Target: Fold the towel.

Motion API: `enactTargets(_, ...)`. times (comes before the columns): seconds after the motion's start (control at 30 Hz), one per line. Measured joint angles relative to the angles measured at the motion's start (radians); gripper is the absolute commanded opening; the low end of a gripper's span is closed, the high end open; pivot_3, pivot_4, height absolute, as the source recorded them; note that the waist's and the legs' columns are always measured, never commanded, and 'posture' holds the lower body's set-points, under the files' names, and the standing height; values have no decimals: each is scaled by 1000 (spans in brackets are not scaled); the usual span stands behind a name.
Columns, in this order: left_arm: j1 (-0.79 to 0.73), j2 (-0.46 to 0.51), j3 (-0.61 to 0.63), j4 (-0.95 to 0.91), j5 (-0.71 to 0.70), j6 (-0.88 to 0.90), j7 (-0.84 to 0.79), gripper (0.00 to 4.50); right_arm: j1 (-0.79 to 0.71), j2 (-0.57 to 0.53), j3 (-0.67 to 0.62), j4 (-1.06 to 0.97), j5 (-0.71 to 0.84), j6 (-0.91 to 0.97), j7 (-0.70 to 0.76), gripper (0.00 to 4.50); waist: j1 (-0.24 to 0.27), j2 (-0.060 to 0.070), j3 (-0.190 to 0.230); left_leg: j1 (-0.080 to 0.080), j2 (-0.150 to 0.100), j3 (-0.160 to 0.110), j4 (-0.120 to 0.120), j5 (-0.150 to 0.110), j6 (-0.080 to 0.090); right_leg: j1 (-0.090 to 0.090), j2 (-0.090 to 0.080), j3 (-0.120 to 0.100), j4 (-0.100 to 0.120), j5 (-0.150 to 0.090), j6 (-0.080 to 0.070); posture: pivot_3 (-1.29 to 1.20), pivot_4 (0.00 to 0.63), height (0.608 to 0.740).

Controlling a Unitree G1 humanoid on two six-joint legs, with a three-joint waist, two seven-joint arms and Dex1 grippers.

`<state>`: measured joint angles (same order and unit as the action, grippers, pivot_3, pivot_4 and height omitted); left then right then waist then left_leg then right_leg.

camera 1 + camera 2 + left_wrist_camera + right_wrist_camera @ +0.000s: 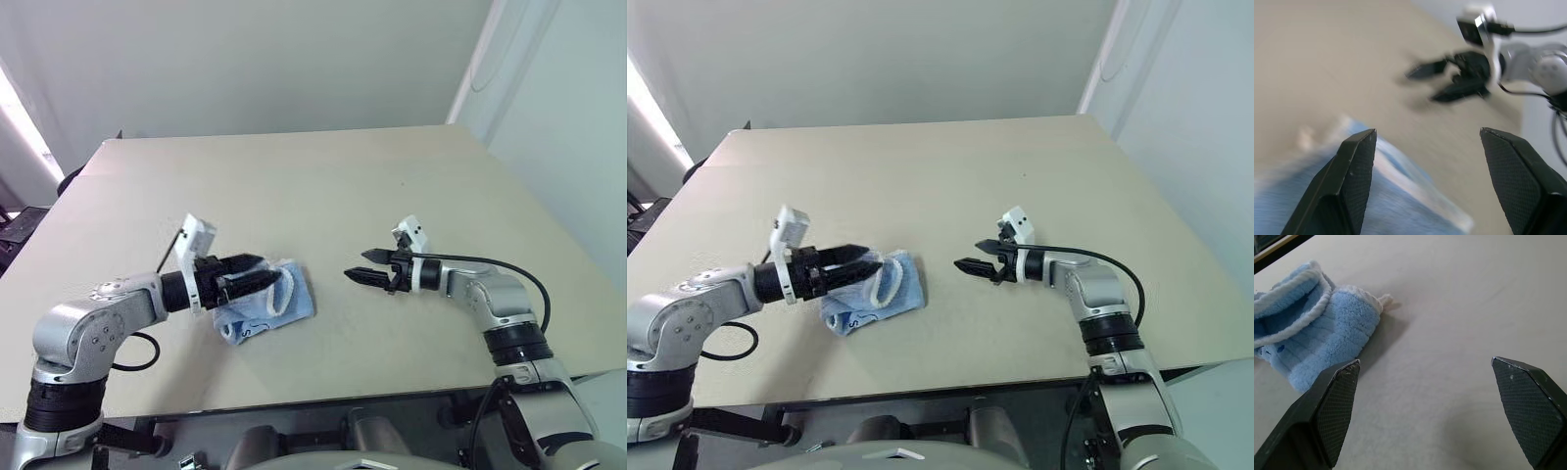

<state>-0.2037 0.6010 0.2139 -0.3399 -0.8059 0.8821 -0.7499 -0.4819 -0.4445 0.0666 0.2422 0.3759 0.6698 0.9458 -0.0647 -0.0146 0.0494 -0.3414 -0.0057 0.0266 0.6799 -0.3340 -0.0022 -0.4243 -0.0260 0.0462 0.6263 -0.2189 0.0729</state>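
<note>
A beige table [323, 176] carries one bunched light blue towel [294, 299].

**A bare test room, by the look of it**

I work at a plain beige table [323, 176] pushed near pale, undecorated walls [245, 59], with a white corner trim running up on my right. Black cables [1097, 257] trail from my arms, and dark equipment sits at the far left edge. Nothing homely stands here; it reads as a lab or robot test space.
</note>
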Motion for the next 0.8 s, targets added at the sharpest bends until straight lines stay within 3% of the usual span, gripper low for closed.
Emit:
enactTargets(0.17,26,30,-38,74,129,-179,-57,3562,0,6,-4,1,0,-4,-11,4500,-1,0,0,0,0,0,0,0,0,0,0,0,-1,0,0,0,0,740)
enactTargets(0.33,61,2,-87,131,203,-305,-113,3562,0,12,-37,1,1,-42,-32,4500,-1,0,0,0,0,1,0,0,0,0,0,0,-1,0,0,0,0,740)
enactTargets(0.6,72,-129,-269,407,396,-566,-165,3562,4,11,-43,-1,2,-42,-39,4500,8,0,0,1,0,1,0,0,0,0,0,0,1,0,0,0,0,740)
enactTargets(0.8,-30,-225,-280,600,478,-720,-141,3562,5,-1,-37,-16,10,-16,-4,4500,27,4,-2,3,0,1,3,0,0,3,0,0,2,1,2,0,0,740)
